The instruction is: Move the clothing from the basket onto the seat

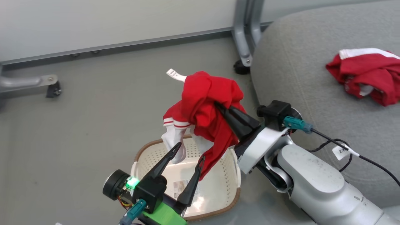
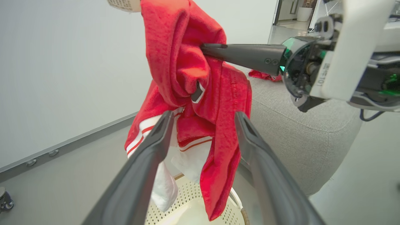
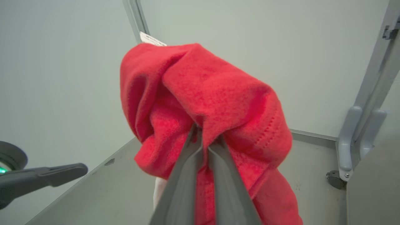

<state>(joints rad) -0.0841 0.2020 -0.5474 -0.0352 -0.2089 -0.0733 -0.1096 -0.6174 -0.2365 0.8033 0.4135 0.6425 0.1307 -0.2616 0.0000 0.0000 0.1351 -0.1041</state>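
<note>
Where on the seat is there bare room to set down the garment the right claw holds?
The seat is bare between its near edge beside the right claw and the laid garment; crowded only around that garment.

The clothing (image 1: 203,103) is red with white bands, the basket (image 1: 218,187) cream-white, perforated and brown-rimmed, the seat (image 1: 297,78) light grey.

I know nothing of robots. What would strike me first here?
A bright red fabric garment with white bands dangles above the small cream perforated plastic basket, pinched in the right pincer. The left pincer stands open by its hanging end. A second crumpled red garment lies on the large grey upholstered seat, at the right.
</note>
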